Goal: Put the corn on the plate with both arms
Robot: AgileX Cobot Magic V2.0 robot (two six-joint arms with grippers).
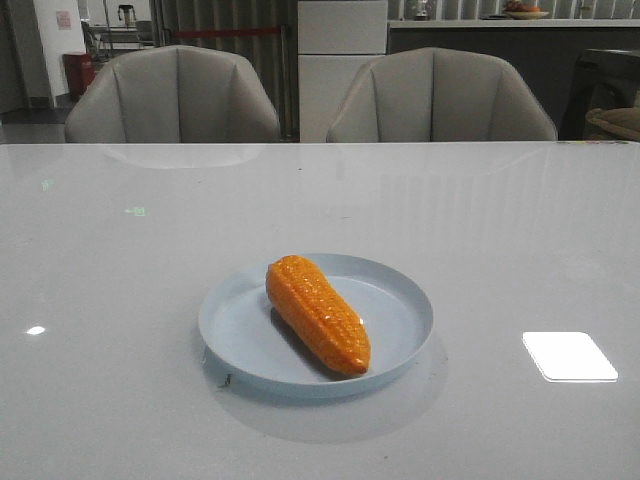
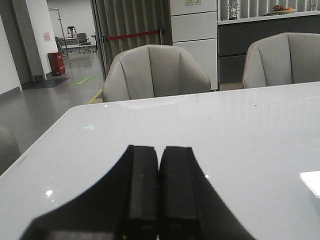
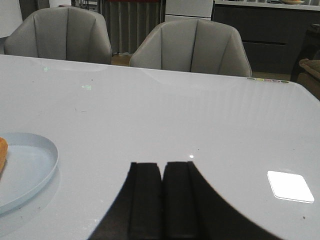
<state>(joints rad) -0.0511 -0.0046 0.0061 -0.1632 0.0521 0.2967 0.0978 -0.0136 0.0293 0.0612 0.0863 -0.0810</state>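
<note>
An orange corn [image 1: 316,313] lies diagonally inside the pale blue plate [image 1: 400,290] near the middle of the white table, its tapered end toward the front. No arm shows in the front view. In the left wrist view my left gripper [image 2: 160,148] is shut with nothing in it, over bare table, and no corn and only a bit of the plate's rim shows there. My right gripper [image 3: 162,164] is likewise shut and empty; the plate [image 3: 35,165] with a sliver of corn [image 3: 2,152] sits apart from it at that view's edge.
Two grey chairs [image 1: 175,95] [image 1: 440,98] stand behind the table's far edge. A bright rectangular light reflection [image 1: 568,356] lies on the table to the right of the plate.
</note>
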